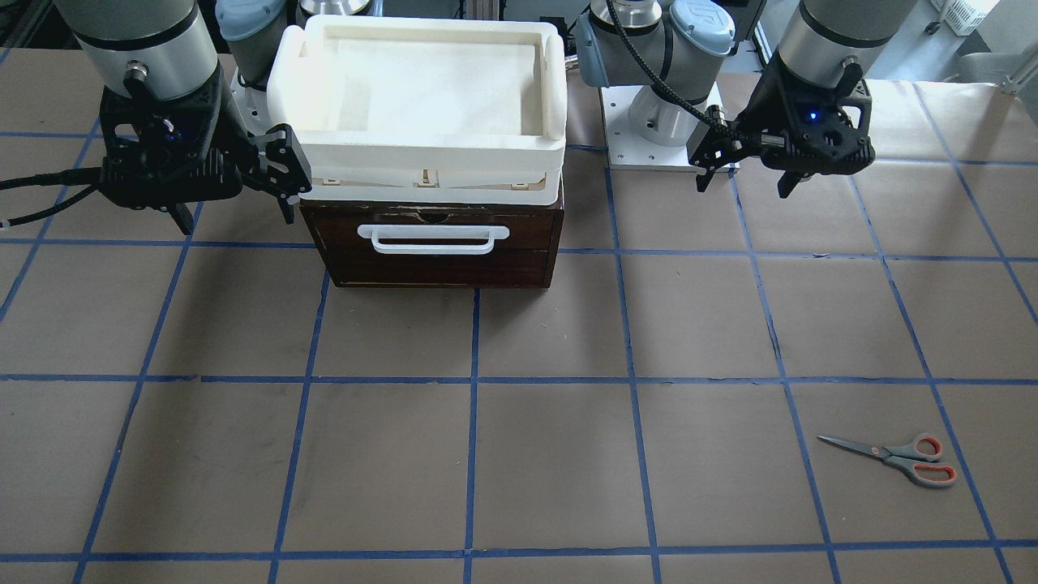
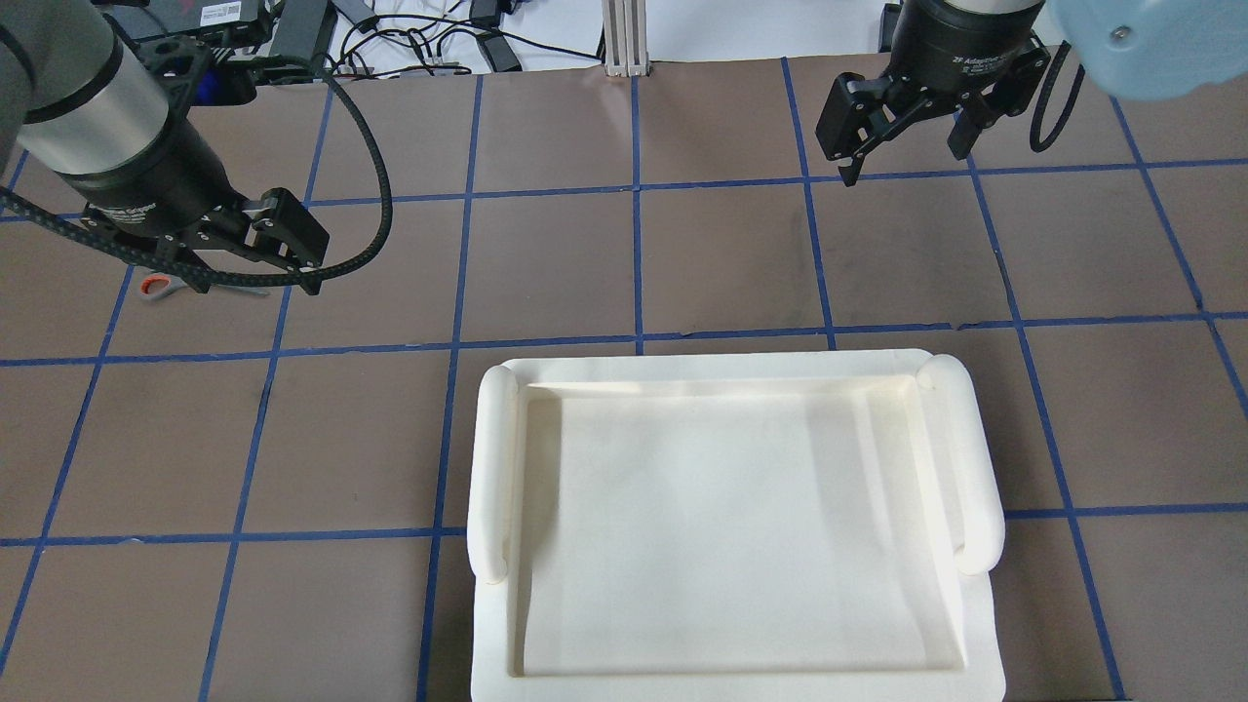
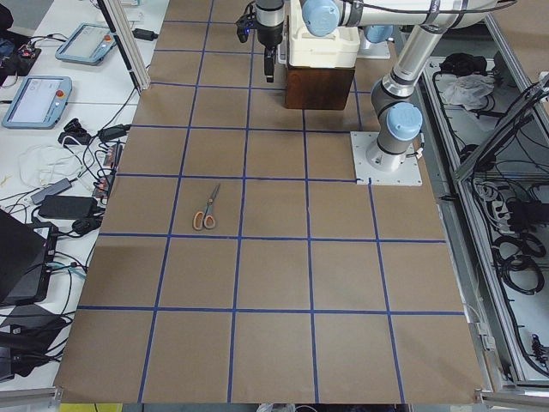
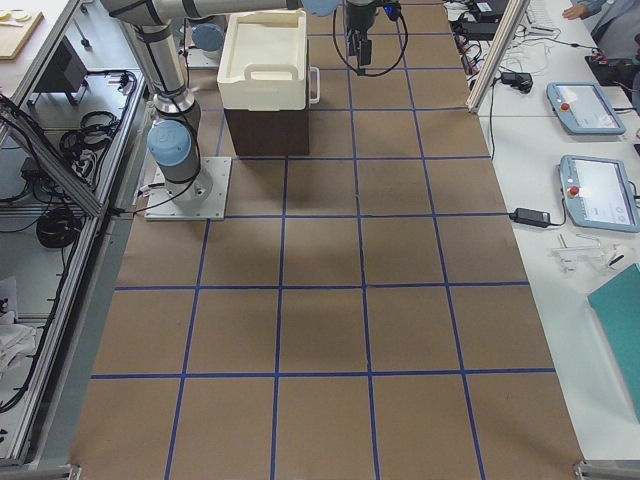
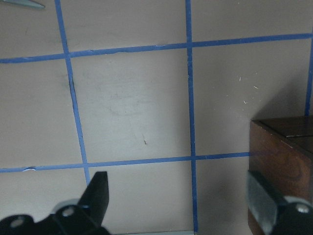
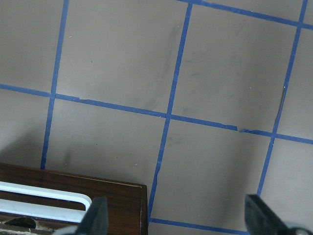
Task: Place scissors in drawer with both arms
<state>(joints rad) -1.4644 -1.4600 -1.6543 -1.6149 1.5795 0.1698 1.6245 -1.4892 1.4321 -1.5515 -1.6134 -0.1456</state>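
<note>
The scissors (image 1: 892, 458) lie flat on the brown table, far out on my left side. They also show in the exterior left view (image 3: 206, 210). In the overhead view an orange-lined handle (image 2: 156, 286) and part of the blade show beside my left gripper (image 2: 239, 283). The dark-brown drawer (image 1: 434, 239) is shut, its white loop handle facing away from me. My left gripper (image 1: 742, 188) is open and empty, hovering to the drawer's left; its wrist view (image 5: 181, 196) shows a blade tip (image 5: 22, 4). My right gripper (image 1: 235, 221) is open and empty beside the drawer's right side, and also shows in the overhead view (image 2: 905, 164).
A white foam tray (image 1: 422, 150) sits on top of the drawer box and hides it in the overhead view (image 2: 731, 366). Blue tape lines grid the table. My left arm's base plate (image 1: 649, 150) stands behind the left gripper. Operator desks with tablets line the table's far edge.
</note>
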